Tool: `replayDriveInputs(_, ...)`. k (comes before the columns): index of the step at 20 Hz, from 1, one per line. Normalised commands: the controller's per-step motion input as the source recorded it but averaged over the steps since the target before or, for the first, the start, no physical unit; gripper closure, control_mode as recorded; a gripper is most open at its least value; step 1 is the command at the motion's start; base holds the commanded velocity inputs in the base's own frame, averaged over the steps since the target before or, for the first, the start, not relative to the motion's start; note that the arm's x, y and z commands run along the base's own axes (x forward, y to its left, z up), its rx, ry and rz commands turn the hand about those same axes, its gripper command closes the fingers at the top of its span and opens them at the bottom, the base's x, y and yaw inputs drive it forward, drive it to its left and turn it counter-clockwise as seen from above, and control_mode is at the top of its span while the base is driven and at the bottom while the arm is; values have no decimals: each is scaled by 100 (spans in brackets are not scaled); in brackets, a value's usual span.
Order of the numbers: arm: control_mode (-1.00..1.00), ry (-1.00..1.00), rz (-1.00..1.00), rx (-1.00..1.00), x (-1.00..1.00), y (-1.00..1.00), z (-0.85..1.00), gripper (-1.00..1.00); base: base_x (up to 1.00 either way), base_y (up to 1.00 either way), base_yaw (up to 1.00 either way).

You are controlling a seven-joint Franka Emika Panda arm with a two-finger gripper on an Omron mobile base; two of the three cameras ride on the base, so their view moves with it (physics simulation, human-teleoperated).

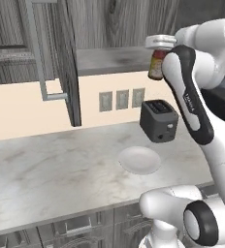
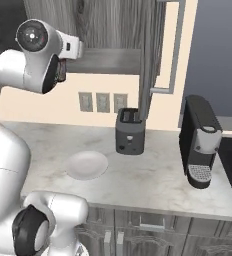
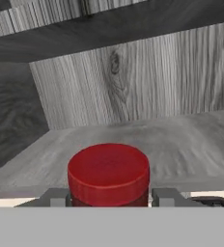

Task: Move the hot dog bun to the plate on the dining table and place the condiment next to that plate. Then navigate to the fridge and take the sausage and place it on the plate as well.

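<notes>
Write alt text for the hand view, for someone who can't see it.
The round red cap of the small dark red condiment bottle sits between the gripper's two grey fingertips, which close on it from either side. Beyond it runs a grey woodgrain cabinet shelf, with a woodgrain back wall and another shelf above.

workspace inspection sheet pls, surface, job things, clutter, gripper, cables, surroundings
surface: pale marbled worktop over grey cabinet doors
job's things: condiment, a dark red bottle with a red cap, raised in front of the open upper cabinet's shelf; bun, red-rimmed plate, sausage nothing seen
clutter: small plain pale plate, black toaster, black coffee machine
grippers: gripper with a finger on each side of the bottle, shut on it
cables: nothing seen
surroundings: open wood-grain cabinet door with a bar handle, wall sockets
</notes>
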Motion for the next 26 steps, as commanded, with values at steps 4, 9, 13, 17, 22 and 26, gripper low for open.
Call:
replayDriveInputs(4,-100,10,3,-6,-100,-7,-18,100,0,0,0)
replayDriveInputs(9,-100,24,0,-12,-99,0,-48,100,0,0,0)
replayDriveInputs(13,-100,29,0,-15,-72,0,-72,100,0,0,0)
replayDriveInputs(17,100,7,-1,-15,-30,8,-38,100,-9,2,0)
replayDriveInputs(22,100,0,0,0,0,0,0,100,-99,-15,-12)
replayDriveInputs(26,100,0,0,0,0,0,0,100,-100,-49,-31)
